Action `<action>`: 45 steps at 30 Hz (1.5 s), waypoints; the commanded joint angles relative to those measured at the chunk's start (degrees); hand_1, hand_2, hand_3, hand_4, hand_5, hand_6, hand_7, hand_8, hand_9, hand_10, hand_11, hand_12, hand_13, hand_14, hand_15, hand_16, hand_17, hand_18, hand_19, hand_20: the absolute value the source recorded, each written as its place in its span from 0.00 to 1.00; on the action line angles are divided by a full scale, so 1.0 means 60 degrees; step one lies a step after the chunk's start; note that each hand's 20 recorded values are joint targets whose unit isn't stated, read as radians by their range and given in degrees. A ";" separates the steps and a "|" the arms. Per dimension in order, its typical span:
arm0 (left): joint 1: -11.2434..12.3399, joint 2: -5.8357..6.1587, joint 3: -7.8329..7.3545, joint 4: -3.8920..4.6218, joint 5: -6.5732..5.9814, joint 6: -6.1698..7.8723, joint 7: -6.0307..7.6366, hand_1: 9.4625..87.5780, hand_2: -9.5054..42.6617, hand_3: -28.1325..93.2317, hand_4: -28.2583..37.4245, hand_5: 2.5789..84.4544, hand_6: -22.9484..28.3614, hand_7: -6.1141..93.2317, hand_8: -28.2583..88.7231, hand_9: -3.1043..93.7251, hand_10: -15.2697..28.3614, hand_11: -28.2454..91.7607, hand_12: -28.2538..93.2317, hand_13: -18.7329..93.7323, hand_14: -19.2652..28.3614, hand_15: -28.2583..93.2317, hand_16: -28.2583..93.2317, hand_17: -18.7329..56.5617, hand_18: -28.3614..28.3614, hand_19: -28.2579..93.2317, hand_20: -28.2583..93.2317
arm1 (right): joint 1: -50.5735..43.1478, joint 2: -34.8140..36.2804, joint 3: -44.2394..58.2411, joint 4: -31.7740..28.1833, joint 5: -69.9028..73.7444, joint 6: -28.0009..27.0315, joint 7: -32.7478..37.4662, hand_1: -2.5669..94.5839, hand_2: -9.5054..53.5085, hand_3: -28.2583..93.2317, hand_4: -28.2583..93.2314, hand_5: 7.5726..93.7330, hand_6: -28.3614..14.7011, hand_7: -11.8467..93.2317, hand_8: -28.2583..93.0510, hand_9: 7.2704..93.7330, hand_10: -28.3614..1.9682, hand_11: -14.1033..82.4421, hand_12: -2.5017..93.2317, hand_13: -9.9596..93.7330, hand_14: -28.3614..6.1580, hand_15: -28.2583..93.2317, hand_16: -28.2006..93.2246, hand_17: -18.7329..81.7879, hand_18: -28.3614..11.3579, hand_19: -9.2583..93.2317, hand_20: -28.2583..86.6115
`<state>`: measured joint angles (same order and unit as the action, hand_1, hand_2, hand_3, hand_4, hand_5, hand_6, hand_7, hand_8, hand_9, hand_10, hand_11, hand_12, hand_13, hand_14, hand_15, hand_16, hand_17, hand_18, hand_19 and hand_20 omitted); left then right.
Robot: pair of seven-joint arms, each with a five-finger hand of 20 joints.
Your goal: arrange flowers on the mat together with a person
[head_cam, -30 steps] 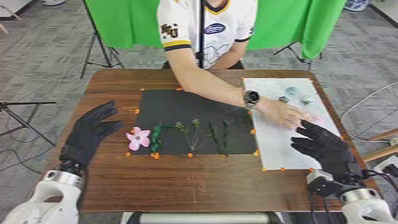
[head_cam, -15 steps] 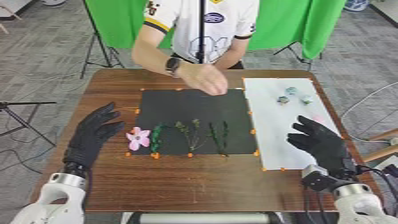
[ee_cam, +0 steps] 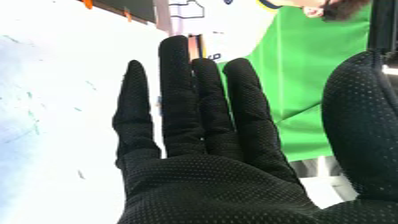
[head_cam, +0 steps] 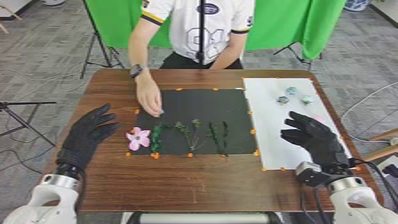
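Note:
In the head view my left hand (head_cam: 86, 137) is open over the table's left side, beside the black mat (head_cam: 191, 102). My right hand (head_cam: 315, 141) stands open above the white sheet (head_cam: 275, 115); in the right wrist view the right hand (ee_cam: 213, 185) has straight fingers and holds nothing. A pink flower (head_cam: 138, 139) lies at the mat's lower left edge. Right of it are a green leafy sprig (head_cam: 156, 137), a thin branching stem (head_cam: 191, 135) and dark green stems (head_cam: 218, 137). A person's hand (head_cam: 149, 101) is at the mat's upper left; whether it holds something is unclear.
Several small pale blue-green flowers (head_cam: 291, 91) lie on the far part of the white sheet. Orange tabs line the edges of mat and sheet. The brown table (head_cam: 195, 187) extends in front of them toward the robot, and the person sits across it.
The person's hand has left the white sheet and crossed over to the black mat's upper left. My right hand has shifted slightly left and up; the left has barely moved.

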<state>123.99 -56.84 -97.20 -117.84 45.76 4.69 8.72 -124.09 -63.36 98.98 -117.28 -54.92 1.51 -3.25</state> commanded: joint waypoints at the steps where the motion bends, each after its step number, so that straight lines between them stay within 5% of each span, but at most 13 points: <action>1: 0.0420 -0.0199 -0.0161 -0.0085 -0.0034 -0.0044 -0.0245 0.21 0.13 0.81 0.05 0.37 0.50 0.30 0.14 0.34 0.62 0.48 0.38 0.41 0.70 0.66 0.20 0.17 0.87 0.65 0.35 | -0.0145 -0.0007 0.0120 -0.0078 -0.0006 0.0056 0.0024 0.24 0.13 0.95 0.01 0.42 0.56 0.29 0.14 0.41 0.49 0.29 0.24 0.49 0.48 0.56 0.39 0.30 0.20 0.57 0.47; 6: 0.0316 -0.0050 -0.0330 -0.0025 -0.0063 0.0056 -0.0023 0.21 0.13 0.81 0.05 0.37 0.50 0.30 0.14 0.34 0.62 0.48 0.38 0.41 0.70 0.66 0.20 0.17 0.87 0.65 0.35 | -0.0034 0.0091 0.0199 -0.0026 -0.0441 -0.0167 -0.0085 0.24 0.13 0.95 0.01 0.42 0.55 0.29 0.14 0.41 0.49 0.29 0.24 0.49 0.48 0.56 0.39 0.30 0.20 0.57 0.47; 12: 0.0635 -0.0087 -0.0522 -0.0143 -0.0031 0.0067 -0.0083 0.21 0.13 0.81 0.05 0.37 0.50 0.30 0.14 0.34 0.62 0.47 0.38 0.41 0.70 0.65 0.21 0.17 0.87 0.65 0.34 | 0.0230 0.0153 -0.0002 0.0082 -0.0365 -0.0107 -0.0110 0.24 0.14 0.95 0.01 0.42 0.56 0.29 0.14 0.41 0.49 0.29 0.24 0.49 0.48 0.56 0.39 0.30 0.19 0.57 0.47; 14: 0.0446 -0.0061 -0.0421 -0.0089 -0.0069 0.0052 -0.0075 0.21 0.13 0.80 0.05 0.37 0.50 0.30 0.14 0.34 0.62 0.47 0.38 0.41 0.70 0.65 0.21 0.17 0.87 0.65 0.34 | 0.0180 0.0367 0.0052 0.0074 -0.0423 0.0041 -0.0154 0.24 0.14 0.95 0.01 0.42 0.56 0.29 0.14 0.41 0.49 0.29 0.24 0.49 0.48 0.56 0.39 0.30 0.19 0.57 0.47; 18: 0.0103 0.0159 -0.0306 -0.0011 0.0063 -0.0120 -0.0098 0.21 0.13 0.80 0.05 0.37 0.50 0.30 0.14 0.34 0.62 0.47 0.38 0.41 0.70 0.65 0.21 0.17 0.87 0.65 0.34 | 0.0116 0.0947 -0.0073 0.0083 -0.1037 0.1591 -0.1123 0.24 0.13 0.95 0.01 0.42 0.56 0.29 0.14 0.42 0.50 0.29 0.24 0.49 0.49 0.55 0.39 0.30 0.19 0.57 0.47; 20: 0.0368 0.0144 -0.0415 -0.0093 -0.0009 0.0001 -0.0061 0.21 0.13 0.80 0.05 0.37 0.50 0.30 0.14 0.34 0.62 0.47 0.38 0.41 0.70 0.65 0.21 0.17 0.87 0.65 0.34 | 0.0192 0.1284 -0.0136 0.0188 -0.3083 0.2369 -0.1300 0.25 0.11 0.95 0.01 0.42 0.56 0.29 0.14 0.41 0.52 0.29 0.24 0.46 0.52 0.50 0.38 0.30 0.20 0.57 0.47; 23: 0.0767 0.0012 -0.0577 -0.0221 -0.0120 0.0177 -0.0094 0.20 0.13 0.80 0.05 0.37 0.50 0.30 0.14 0.34 0.62 0.47 0.38 0.41 0.70 0.65 0.21 0.17 0.87 0.65 0.34 | 0.0100 0.1788 -0.0070 0.0285 -0.5797 0.3425 -0.0686 0.27 0.05 0.96 0.01 0.39 0.58 0.32 0.13 0.36 0.59 0.29 0.25 0.40 0.62 0.36 0.44 0.30 0.26 0.52 0.46; 27: 0.0574 0.0230 -0.0581 -0.0148 -0.0051 0.0114 -0.0035 0.20 0.13 0.81 0.05 0.37 0.50 0.30 0.14 0.34 0.62 0.47 0.38 0.41 0.70 0.65 0.21 0.17 0.87 0.65 0.34 | -0.0180 0.2632 0.0027 0.0603 -0.8814 0.5126 0.0865 0.30 0.02 0.95 0.00 0.37 0.60 0.34 0.12 0.35 0.63 0.29 0.25 0.41 0.66 0.32 0.46 0.31 0.29 0.50 0.45; 33: 0.1063 0.0238 -0.0858 -0.0318 -0.0114 0.0262 -0.0072 0.20 0.13 0.81 0.05 0.37 0.50 0.30 0.14 0.34 0.62 0.47 0.38 0.41 0.70 0.65 0.21 0.17 0.87 0.65 0.34 | 0.1599 0.4051 -0.1806 0.2163 -1.1997 0.5562 0.3254 0.34 0.00 0.94 0.00 0.40 0.63 0.39 0.09 0.41 0.64 0.34 0.23 0.48 0.68 0.39 0.44 0.34 0.32 0.56 0.46; 36: 0.1041 0.0307 -0.0826 -0.0297 -0.0105 0.0292 -0.0076 0.20 0.13 0.81 0.05 0.37 0.50 0.30 0.14 0.34 0.62 0.47 0.38 0.41 0.70 0.65 0.21 0.17 0.87 0.65 0.34 | 0.2341 0.4538 -0.2593 0.2758 -1.2906 0.5409 0.4140 0.35 0.00 0.94 0.00 0.41 0.65 0.41 0.09 0.42 0.65 0.35 0.23 0.48 0.69 0.41 0.42 0.35 0.33 0.58 0.47; 42: 0.0838 0.0507 -0.0803 -0.0238 -0.0116 0.0266 -0.0009 0.21 0.14 0.80 0.05 0.37 0.50 0.30 0.14 0.34 0.62 0.47 0.38 0.41 0.70 0.65 0.21 0.17 0.87 0.65 0.34 | 0.3340 0.4979 -0.3692 0.3123 -1.3678 0.5570 0.5559 0.32 0.00 0.95 0.00 0.34 0.62 0.40 0.09 0.33 0.61 0.33 0.24 0.36 0.63 0.40 0.43 0.30 0.33 0.55 0.45; 45: 0.0944 0.0441 -0.0889 -0.0274 -0.0111 0.0234 -0.0053 0.21 0.14 0.80 0.05 0.37 0.50 0.30 0.14 0.34 0.62 0.47 0.38 0.41 0.70 0.65 0.21 0.17 0.87 0.65 0.34 | 0.3440 0.5050 -0.3764 0.3100 -1.3475 0.5179 0.5443 0.31 0.00 0.95 0.00 0.31 0.60 0.39 0.10 0.30 0.60 0.32 0.24 0.33 0.62 0.41 0.43 0.28 0.33 0.55 0.44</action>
<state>129.15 -54.31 -102.18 -119.64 45.25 6.09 8.75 -105.77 -34.61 75.62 -97.53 -126.38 33.89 29.41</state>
